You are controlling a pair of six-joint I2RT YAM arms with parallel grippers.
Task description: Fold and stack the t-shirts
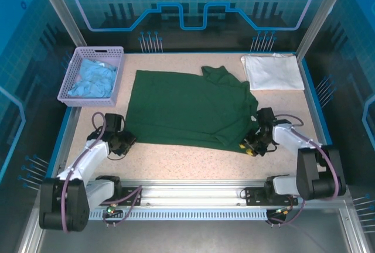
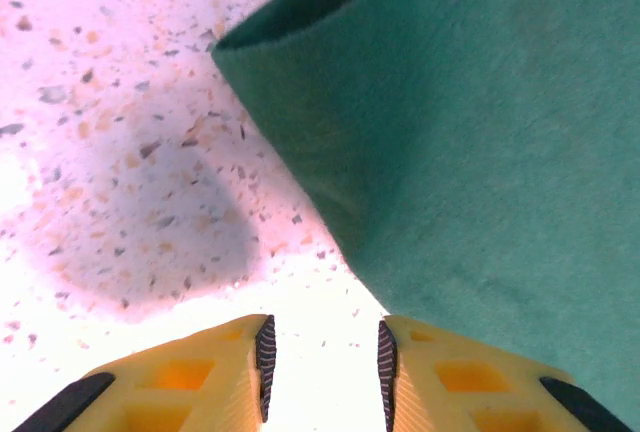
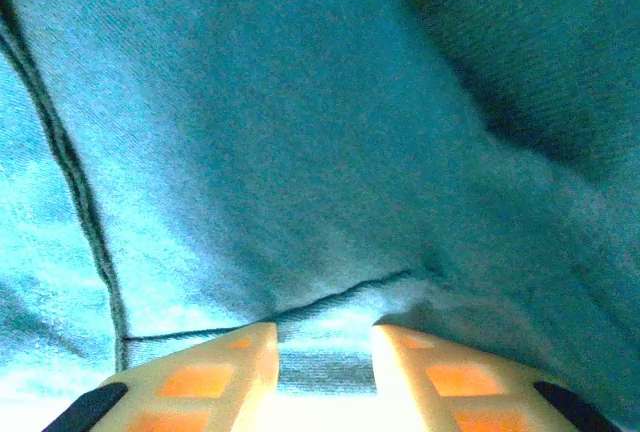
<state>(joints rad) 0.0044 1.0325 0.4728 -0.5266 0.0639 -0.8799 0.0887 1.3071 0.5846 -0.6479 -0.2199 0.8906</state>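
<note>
The speckled table (image 1: 193, 159) sits inside a blue-lit enclosure, and the dark green t-shirt (image 1: 187, 109) lies spread across its middle, mostly flat, with its far right part bunched up. Your left gripper (image 2: 325, 357) hovers low at the shirt's near left corner, jaws parted with only bare table between them and the cloth edge just to their right. Your right gripper (image 3: 325, 344) is down over the near right corner, fingers spread, with a stitched hem (image 3: 330, 287) running just ahead of the gap; it does not look clamped on the fabric. The step in hand appears to be still spreading and straightening the shirt. To do it well, slide the left jaws sideways so one finger goes under the edge, catch every layer, and pinch at the hem rather than loose cloth. The rumpled far right part will likely need smoothing before any fold. The white t-shirt (image 1: 272, 71) lies folded at the far right corner, apart from the green one, so keep the fold short of it. A lavender basket (image 1: 99, 50) holding light blue cloth (image 1: 92, 77) stands far left, just beside the shirt's edge.
</note>
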